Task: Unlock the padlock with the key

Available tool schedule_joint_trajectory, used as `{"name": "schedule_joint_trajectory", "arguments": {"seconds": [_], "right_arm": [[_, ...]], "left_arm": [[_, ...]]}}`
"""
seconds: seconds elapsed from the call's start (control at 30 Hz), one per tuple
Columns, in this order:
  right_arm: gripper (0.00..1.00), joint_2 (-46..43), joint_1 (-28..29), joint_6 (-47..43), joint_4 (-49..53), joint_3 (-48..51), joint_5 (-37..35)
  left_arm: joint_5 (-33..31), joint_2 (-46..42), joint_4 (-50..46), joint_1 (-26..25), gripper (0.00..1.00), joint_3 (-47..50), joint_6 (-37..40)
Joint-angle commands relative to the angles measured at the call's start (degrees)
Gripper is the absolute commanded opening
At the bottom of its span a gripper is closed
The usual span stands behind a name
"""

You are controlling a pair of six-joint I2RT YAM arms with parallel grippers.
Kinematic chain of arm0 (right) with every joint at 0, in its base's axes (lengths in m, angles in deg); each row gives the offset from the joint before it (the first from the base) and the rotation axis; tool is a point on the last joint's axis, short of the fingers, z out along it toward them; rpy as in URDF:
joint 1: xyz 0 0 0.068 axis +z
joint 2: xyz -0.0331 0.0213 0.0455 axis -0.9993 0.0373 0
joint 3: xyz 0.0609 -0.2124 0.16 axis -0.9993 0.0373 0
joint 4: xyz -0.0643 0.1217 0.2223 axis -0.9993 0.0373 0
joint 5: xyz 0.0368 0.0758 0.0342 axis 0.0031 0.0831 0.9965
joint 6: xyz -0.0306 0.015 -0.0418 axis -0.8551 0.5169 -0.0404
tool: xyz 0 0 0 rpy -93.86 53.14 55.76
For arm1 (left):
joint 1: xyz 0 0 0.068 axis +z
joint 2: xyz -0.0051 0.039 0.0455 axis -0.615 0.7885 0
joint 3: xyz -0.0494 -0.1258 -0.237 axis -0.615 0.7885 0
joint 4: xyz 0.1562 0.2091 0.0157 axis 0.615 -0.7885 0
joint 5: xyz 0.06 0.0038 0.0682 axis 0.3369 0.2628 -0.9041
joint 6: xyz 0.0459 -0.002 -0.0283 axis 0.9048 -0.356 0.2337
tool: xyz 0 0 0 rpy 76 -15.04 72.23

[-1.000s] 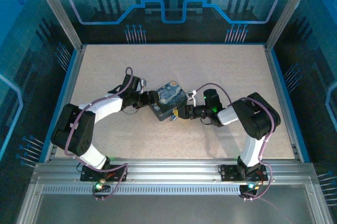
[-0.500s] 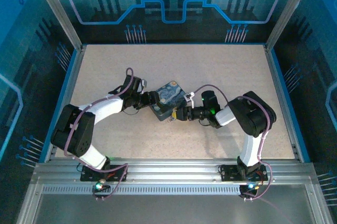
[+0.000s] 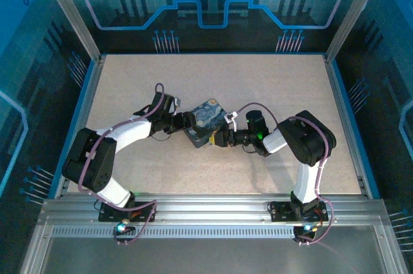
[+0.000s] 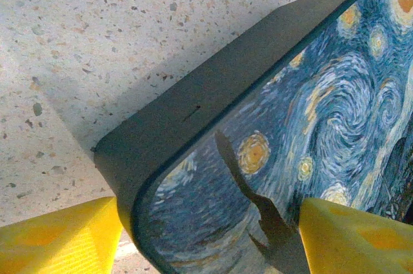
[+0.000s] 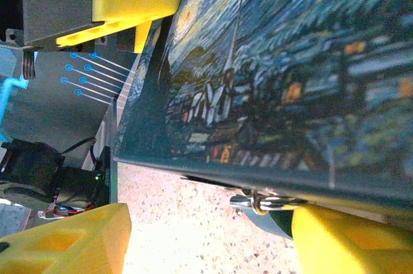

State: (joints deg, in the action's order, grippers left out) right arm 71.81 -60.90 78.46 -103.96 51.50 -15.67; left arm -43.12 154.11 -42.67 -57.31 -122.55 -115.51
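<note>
Left gripper (image 4: 210, 206) clamps a corner of the Starry Night box (image 4: 310, 106), at tabletop (image 3: 271, 87) centre. Right gripper (image 5: 213, 216) jaws gape, empty (padlock (image 5: 261, 204) hangs off the box edge beside one finger).

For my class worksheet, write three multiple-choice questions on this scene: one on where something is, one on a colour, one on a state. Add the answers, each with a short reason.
1. Where is the box?
A. Between the left gripper and the right gripper, near the middle of the table.
B. In the far left corner.
C. On the metal rail by the arm bases.

2. What colour are the gripper fingers?
A. Red.
B. White.
C. Yellow.

3. How do the right gripper's fingers stand?
A. Pressed together.
B. Apart, with speckled table between them.
C. Clamped on a cable.

Answers:
1 A: the top view shows the box with a gripper at each side.
2 C: both wrist views show yellow fingers.
3 B: the right wrist view shows a wide gap between them.
</note>
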Motion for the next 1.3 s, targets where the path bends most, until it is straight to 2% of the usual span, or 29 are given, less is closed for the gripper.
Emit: {"name": "schedule_joint_trajectory", "arguments": {"seconds": [0.0, 0.47, 0.87, 1.27], "right_arm": [[0.68, 1.39, -0.41, -0.14, 0.76, 0.54, -3.85], [0.69, -1.48, -1.8, -1.2, 2.0, 2.28, -4.98], [0.65, 2.74, 0.39, -0.41, -0.15, -1.7, -0.01], [0.49, 1.56, 0.33, -0.36, -2.64, -0.39, 0.65]], "left_arm": [[-0.75, 0.01, -6.22, -1.39, 0.73, 1.89, 0.22], [-1.14, -0.04, -7.23, -1.39, 0.73, 1.2, 0.76], [-0.92, 0.1, -7.15, -1.35, 0.73, 0.94, 0.73], [-0.97, -0.16, -6.79, -1.39, 0.73, 1.47, 0.57]]}}
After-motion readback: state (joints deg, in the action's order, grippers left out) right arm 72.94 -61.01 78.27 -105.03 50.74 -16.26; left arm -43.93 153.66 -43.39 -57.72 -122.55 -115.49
